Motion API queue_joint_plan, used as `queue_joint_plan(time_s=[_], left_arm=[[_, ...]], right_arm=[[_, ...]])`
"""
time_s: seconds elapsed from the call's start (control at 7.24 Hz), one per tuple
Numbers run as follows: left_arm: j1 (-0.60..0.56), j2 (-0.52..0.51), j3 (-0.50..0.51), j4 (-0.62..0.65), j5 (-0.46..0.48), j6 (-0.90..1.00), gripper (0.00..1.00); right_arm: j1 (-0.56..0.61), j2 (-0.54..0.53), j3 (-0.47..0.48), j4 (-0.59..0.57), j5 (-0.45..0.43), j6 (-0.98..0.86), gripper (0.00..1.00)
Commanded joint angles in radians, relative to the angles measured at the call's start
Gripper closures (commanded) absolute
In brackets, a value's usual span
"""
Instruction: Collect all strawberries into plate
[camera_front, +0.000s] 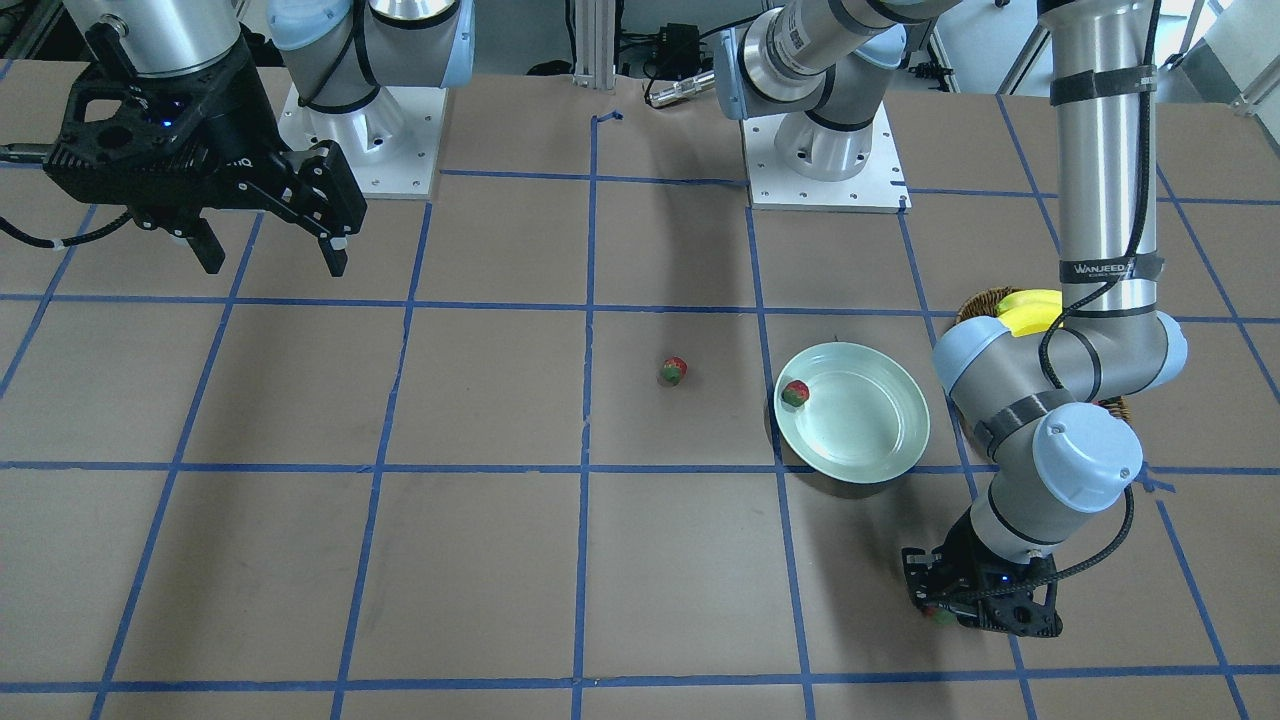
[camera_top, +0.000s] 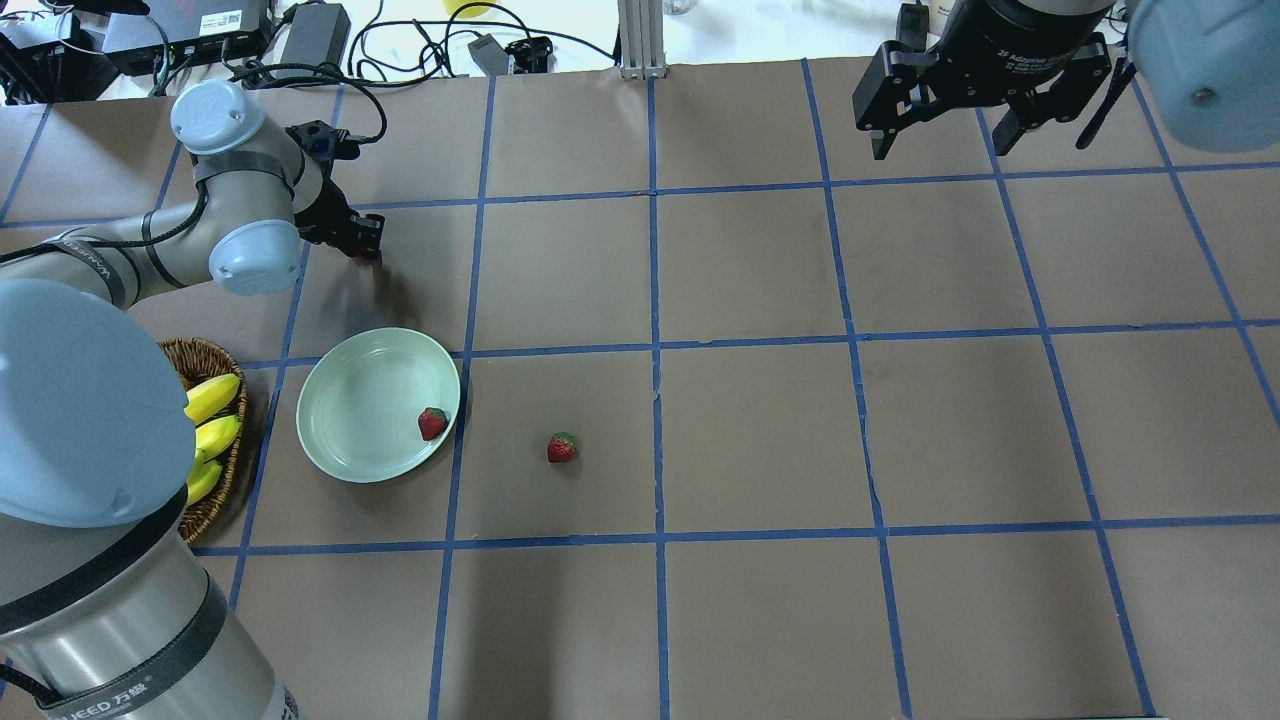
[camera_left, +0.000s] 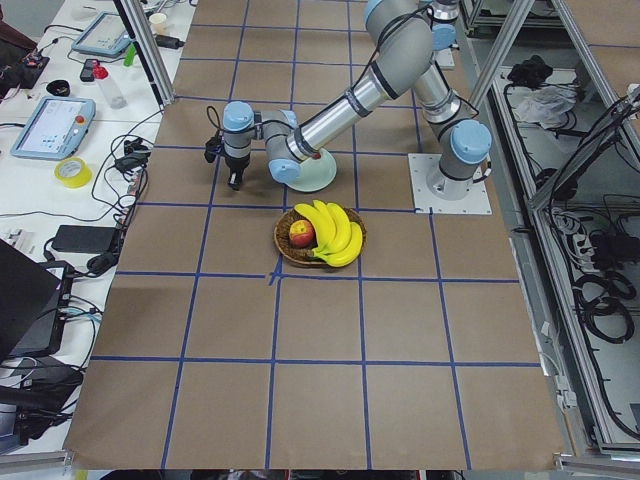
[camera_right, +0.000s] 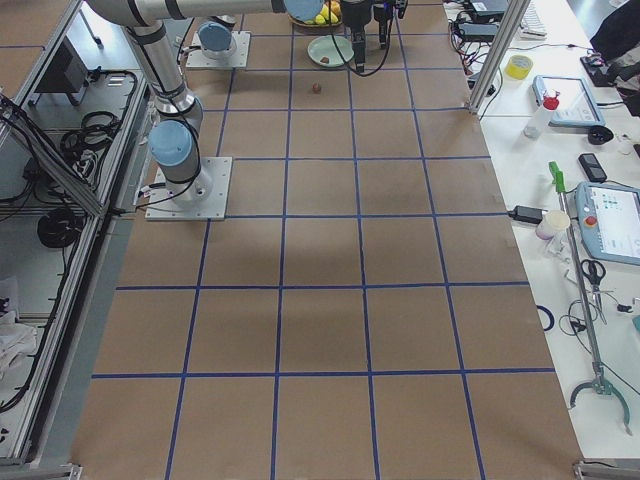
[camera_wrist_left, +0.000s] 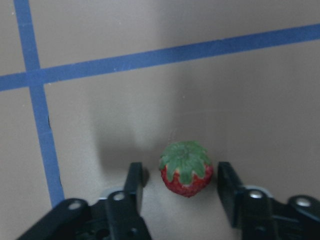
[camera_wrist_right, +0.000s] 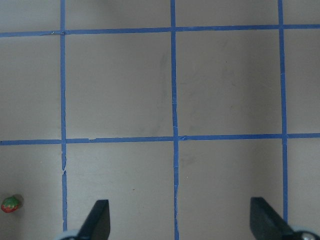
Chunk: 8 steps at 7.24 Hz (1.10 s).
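Observation:
The pale mint plate (camera_top: 360, 400) sits left of centre on the table, with one strawberry (camera_top: 432, 423) lying in it by the rim. A second strawberry (camera_top: 561, 448) rests on the brown paper to the plate's right. Down at the table beyond the plate, my left gripper (camera_top: 358, 245) is closing, partly open. In the left wrist view a third strawberry (camera_wrist_left: 186, 170) lies between its fingers (camera_wrist_left: 135, 176), with a small gap on each side. My right gripper (camera_top: 940, 130) hangs open and empty high over the far right of the table.
A wicker basket (camera_left: 285, 245) with bananas (camera_top: 212, 398) and an apple (camera_left: 301, 233) stands beside the plate, under my left arm's elbow. Blue tape lines grid the brown table. Cables and devices line the far edge.

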Motion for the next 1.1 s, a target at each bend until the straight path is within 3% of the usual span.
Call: queue_joint_plan(time_s=[0.0, 0.55, 0.97], left_arm=[[0.000, 0.052, 0.004, -0.039, 0.004, 0.000, 1.00], [-0.009, 0.244, -0.051, -0.427, 0.015, -0.209, 1.00], [-0.008, 0.299, -0.240, -0.457, 0.000, -0.317, 1.00]], right_arm=[[-0.001, 0.000, 0.000, 0.001, -0.001, 0.000, 0.00], [0.000, 0.000, 0.000, 0.001, -0.001, 0.000, 0.00], [-0.001, 0.000, 0.000, 0.001, -0.001, 0.000, 0.00]])
